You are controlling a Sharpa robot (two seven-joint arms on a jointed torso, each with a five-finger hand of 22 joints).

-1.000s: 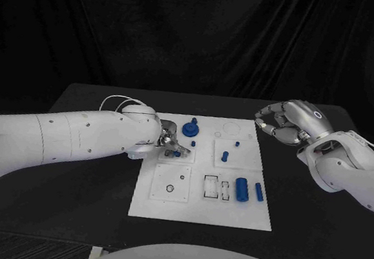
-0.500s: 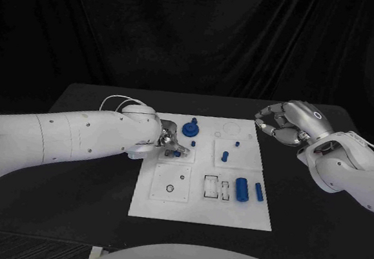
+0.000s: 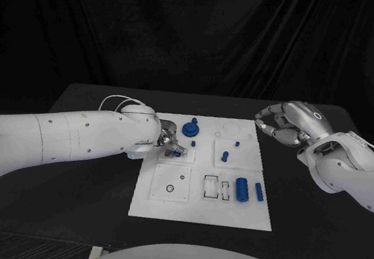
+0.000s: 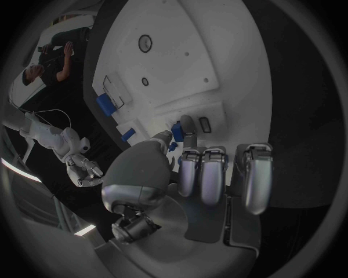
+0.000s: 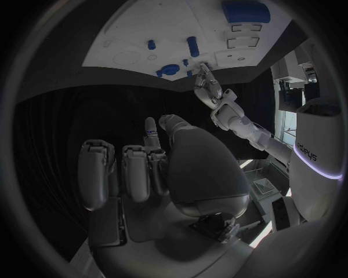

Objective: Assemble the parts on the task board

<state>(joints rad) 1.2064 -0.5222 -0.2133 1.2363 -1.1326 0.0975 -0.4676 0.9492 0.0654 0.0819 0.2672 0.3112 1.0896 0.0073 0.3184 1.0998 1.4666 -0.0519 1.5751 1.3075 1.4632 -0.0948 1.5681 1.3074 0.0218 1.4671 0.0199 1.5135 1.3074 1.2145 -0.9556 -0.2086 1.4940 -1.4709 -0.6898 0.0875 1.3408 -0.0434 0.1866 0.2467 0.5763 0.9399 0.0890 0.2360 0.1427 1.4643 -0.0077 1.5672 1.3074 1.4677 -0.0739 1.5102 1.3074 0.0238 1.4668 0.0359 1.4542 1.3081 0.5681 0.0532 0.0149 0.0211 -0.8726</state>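
Observation:
The white task board (image 3: 198, 199) lies in the middle of the black table. My left hand (image 3: 170, 143) reaches over the board's upper left part. Its thumb and a finger pinch a small blue part (image 4: 177, 131), seen also as the small blue part (image 3: 176, 155) low against the board. A round blue part (image 3: 191, 129) and a short blue peg (image 3: 225, 155) stand nearby. A thick blue cylinder (image 3: 242, 190) and a thinner one (image 3: 259, 192) lie at the board's right side. My right hand (image 3: 282, 123) hovers off the board's upper right corner, fingers curled in with nothing in them.
Outlined recesses (image 3: 217, 187) and a small ring mark (image 3: 170, 188) sit in the board's lower half. Bare black table (image 3: 315, 219) surrounds the board. The right wrist view shows the board (image 5: 130, 35) and my left hand (image 5: 206, 86) beyond my curled fingers (image 5: 134, 171).

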